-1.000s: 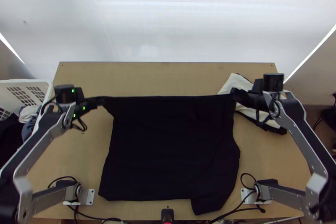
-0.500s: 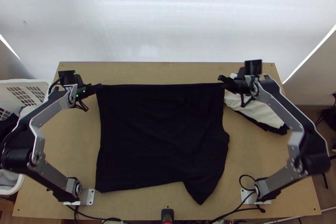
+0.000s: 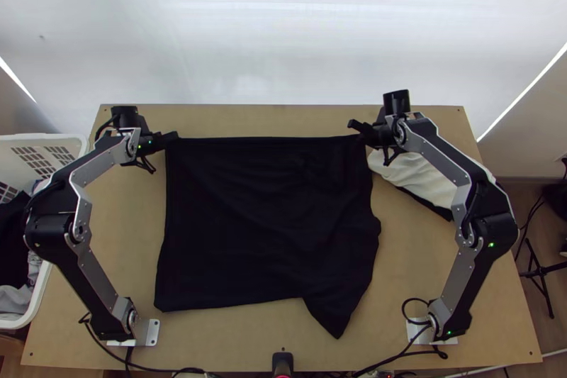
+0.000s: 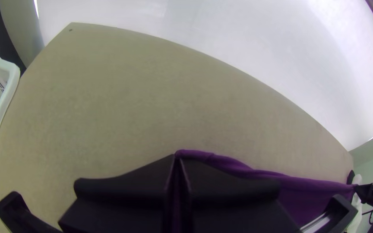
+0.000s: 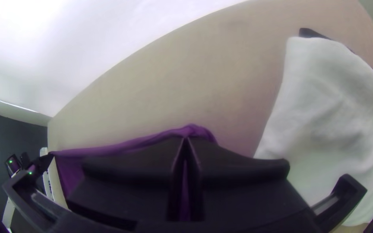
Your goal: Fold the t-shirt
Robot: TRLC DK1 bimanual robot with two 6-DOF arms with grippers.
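Observation:
The black t-shirt [image 3: 266,225] lies broadly spread over the table, its far edge pulled straight between both grippers, with a pointed flap at its near right. My left gripper [image 3: 172,138] is shut on its far left corner; in the left wrist view the fingertips of the left gripper [image 4: 177,156] meet on the cloth, which looks purple there. At the far right corner, my right gripper [image 3: 358,134] is shut on the fabric. The right wrist view has a small fold of the t-shirt [image 5: 193,129] poking out past the closed tips of the right gripper [image 5: 185,140].
White and black folded cloths [image 3: 418,178] lie on the table's right side, beneath the right arm. A white basket [image 3: 44,138] with clothes stands beyond the left table edge. Bare wood [image 3: 269,119] runs along the far edge, and cables lie at the near edge.
Both grippers have moved toward the table's far edge, the right one also leftward, with the cloth in them. The t-shirt's near edge has slid away from the table's near side.

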